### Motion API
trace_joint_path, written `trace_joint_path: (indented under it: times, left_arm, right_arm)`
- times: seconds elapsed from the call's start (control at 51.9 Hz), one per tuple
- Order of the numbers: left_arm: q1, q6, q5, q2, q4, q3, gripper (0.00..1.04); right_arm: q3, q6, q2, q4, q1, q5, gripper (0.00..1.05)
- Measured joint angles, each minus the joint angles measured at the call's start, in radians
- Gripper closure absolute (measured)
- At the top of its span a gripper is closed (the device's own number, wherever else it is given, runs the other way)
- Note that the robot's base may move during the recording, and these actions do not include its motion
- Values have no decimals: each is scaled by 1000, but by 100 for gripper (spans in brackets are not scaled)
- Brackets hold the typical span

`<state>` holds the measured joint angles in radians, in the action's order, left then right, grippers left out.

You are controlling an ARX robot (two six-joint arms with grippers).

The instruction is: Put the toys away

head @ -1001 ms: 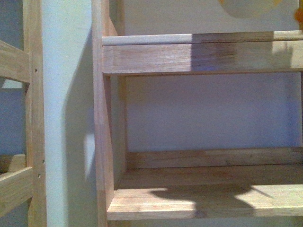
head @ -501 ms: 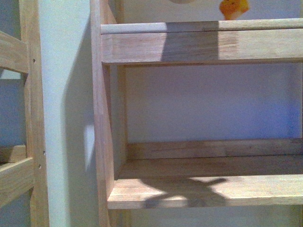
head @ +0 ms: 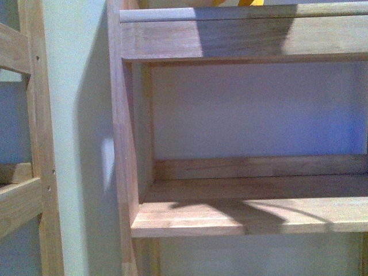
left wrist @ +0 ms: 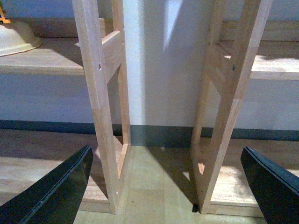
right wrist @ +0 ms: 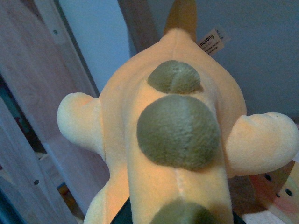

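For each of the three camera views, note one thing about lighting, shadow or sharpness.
Front view: sunlight stripes the lower shelf board with a curved shadow across it. Left wrist view: unevenly lit and fairly sharp, the left pincer open with its dark tips at the frame's corners. Right wrist view: the plush toy fills the frame, warmly lit, soft at the nearest edge.

Yellow-orange plush toy (right wrist: 173, 140) with olive-green spots and white tag (right wrist: 213, 41) fills view.
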<state>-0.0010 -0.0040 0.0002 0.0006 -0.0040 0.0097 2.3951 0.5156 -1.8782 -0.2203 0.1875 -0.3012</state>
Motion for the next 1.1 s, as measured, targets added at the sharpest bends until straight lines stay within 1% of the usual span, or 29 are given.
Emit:
trace_joint_path:
  times: [0.116, 0.347, 0.713, 0.828, 0.963, 1.001, 1.04, 1.098]
  left_arm:
    - [0, 0, 0, 0, 0, 0, 6]
    - [0, 0, 0, 0, 0, 0, 6]
    - [0, 0, 0, 0, 0, 0, 6]
    - [0, 0, 0, 0, 0, 0, 6]
    - [0, 0, 0, 0, 0, 0, 6]
    - [0, 0, 0, 0, 0, 0, 6]
    - [0, 0, 0, 0, 0, 0, 6]
    - [0, 0, 0, 0, 0, 0, 6]
  right_arm:
    - [33, 33, -43, -19, 0, -5, 97]
    - [89, 65, -126, -32, 37, -30, 97]
    - [122, 116, -185, 25, 91, -40, 97]
    - [180, 127, -226, 19, 99, -27, 97]
    - [300, 136, -303, -13, 109, -7, 97]
    - [338, 140, -324, -31, 112, 0, 95]
    - [404, 144, -363, -58, 118, 8, 82]
    - [443, 143, -385, -60, 124, 16, 72]
